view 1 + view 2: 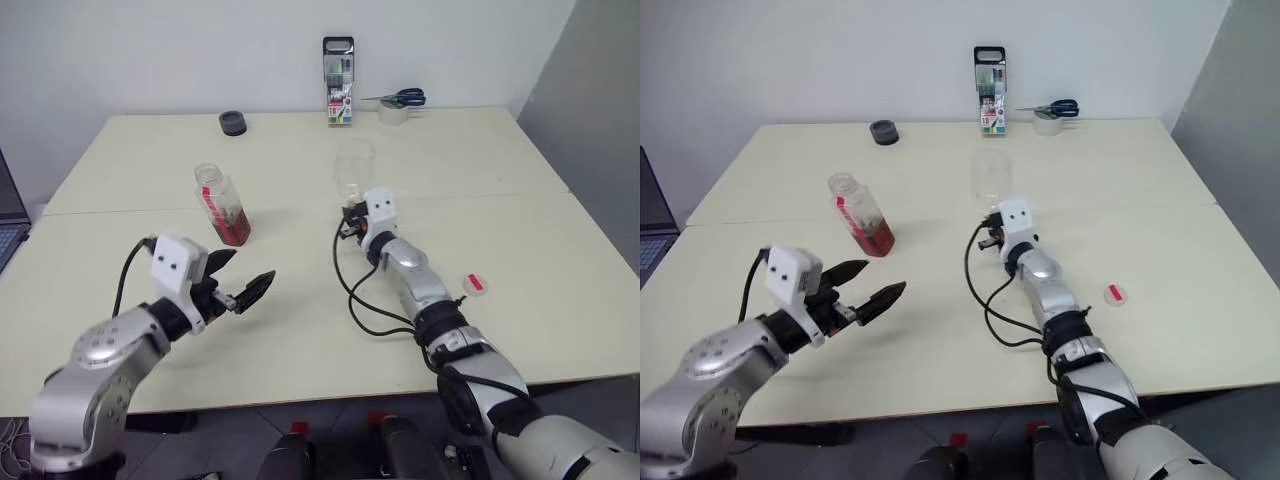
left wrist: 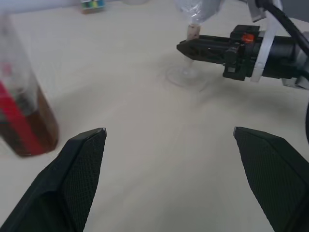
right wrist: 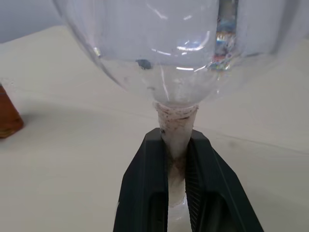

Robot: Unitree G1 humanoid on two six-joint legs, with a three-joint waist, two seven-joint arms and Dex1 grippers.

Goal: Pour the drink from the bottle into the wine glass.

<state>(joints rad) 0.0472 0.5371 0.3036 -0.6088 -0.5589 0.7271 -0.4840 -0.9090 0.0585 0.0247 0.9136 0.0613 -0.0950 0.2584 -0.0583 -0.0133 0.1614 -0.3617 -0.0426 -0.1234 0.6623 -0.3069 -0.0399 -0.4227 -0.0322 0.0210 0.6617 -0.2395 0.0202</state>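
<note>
On table: bottle red label, unreadable | right gripper grips wine glass

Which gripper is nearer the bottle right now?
Left. The open left gripper hangs just in front of the bottle, apart from it; the right gripper is off beside it, clamping the wine glass stem.

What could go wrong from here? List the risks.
1. The right gripper pinches only the thin stem of the empty wine glass; it may tip or slip.
2. The uncapped bottle stands upright, holding drink; the open left gripper nearby could knock it over.
</note>
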